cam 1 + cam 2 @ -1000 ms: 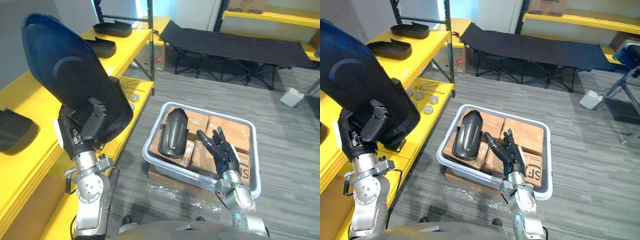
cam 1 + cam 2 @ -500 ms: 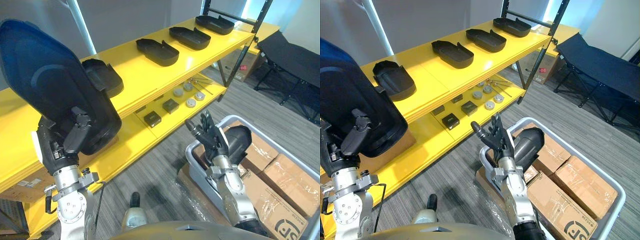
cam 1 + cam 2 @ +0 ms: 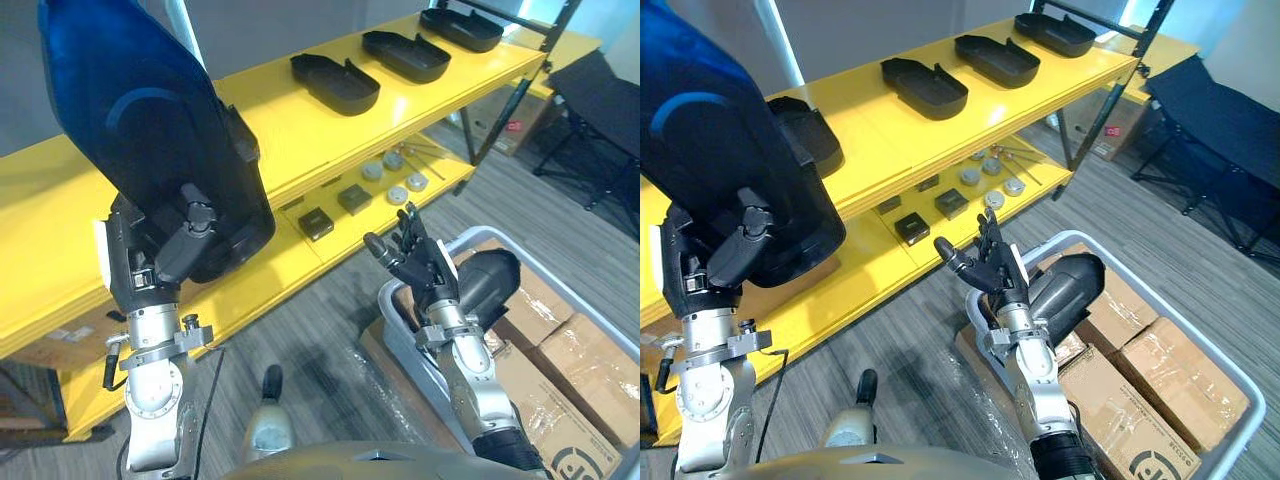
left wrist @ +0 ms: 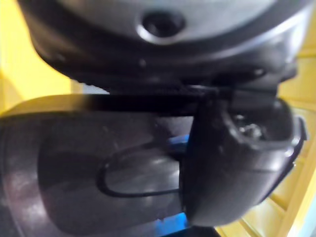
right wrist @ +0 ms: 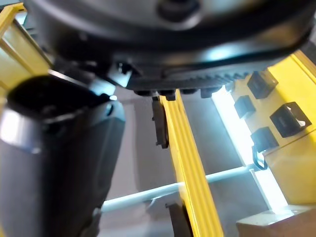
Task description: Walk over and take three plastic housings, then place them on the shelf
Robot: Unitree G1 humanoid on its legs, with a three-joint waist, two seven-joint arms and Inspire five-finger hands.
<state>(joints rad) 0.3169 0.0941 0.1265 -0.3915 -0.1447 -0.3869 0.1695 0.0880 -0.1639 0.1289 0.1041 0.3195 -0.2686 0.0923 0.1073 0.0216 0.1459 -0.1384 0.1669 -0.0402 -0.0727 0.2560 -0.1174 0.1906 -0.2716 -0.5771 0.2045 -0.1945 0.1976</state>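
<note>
My left hand (image 3: pixel 160 262) is shut on a large dark plastic housing (image 3: pixel 140 130), held upright in front of the yellow shelf (image 3: pixel 300 130). In the left wrist view its thumb (image 4: pixel 237 163) presses on the housing's glossy face (image 4: pixel 74 163). Several more housings lie on the top board, among them a near one (image 3: pixel 925 87), a middle one (image 3: pixel 997 60) and a far one (image 3: pixel 1058 32). My right hand (image 3: pixel 990 265) is open and holds nothing, raised just before the grey bin (image 3: pixel 1160 312). One dark housing (image 3: pixel 1065 290) lies in that bin on the boxes.
Cardboard boxes (image 3: pixel 590 360) fill the bin's bottom. Small metal parts (image 3: pixel 385 180) sit on the shelf's lower board. A black shelf post (image 3: pixel 500 110) stands at the shelf's far end, with a dark folding cot (image 3: pixel 600 90) beyond it. Grey floor lies between me and the shelf.
The camera has swung from the bin and cot toward the shelf. The held housing now stands closer to the shelf's top board. The right hand stays open by the bin.
</note>
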